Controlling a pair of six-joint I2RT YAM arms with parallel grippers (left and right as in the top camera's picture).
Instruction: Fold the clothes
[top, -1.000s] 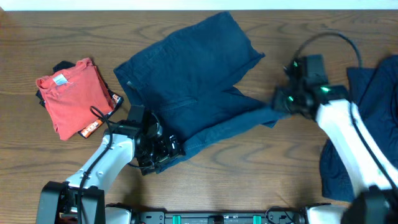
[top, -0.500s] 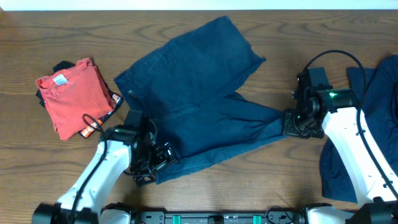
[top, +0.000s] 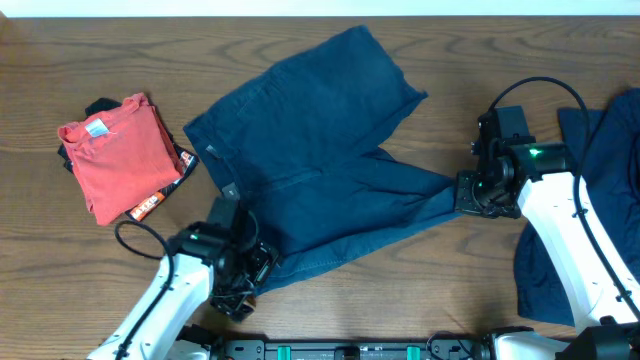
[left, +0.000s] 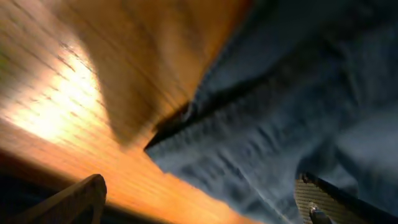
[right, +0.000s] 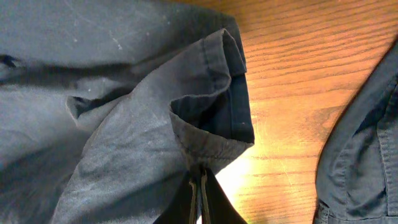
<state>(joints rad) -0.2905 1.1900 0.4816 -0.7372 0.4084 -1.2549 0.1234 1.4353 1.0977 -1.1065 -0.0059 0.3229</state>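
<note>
Overhead | navy shorts (top: 310, 150) lying on desk (top: 60, 260) | right jaws pinching leg hem | left jaws spread at lower-left edge

Overhead, I get soft, even light across the table (top: 60, 250). The picture is sharp, with only faint shadows hugging the arms, and the navy shorts (top: 310, 150) read dark but keep their folds. My left wrist view is badly smeared: wood grain and cloth streak diagonally and nothing is in focus. A bright glare patch burns at the left, with a broad dark shadow beside it. My right wrist view is crisp, the hem stitching clear, with a warm hot spot on the wood just right of the right gripper (right: 200, 193).
</note>
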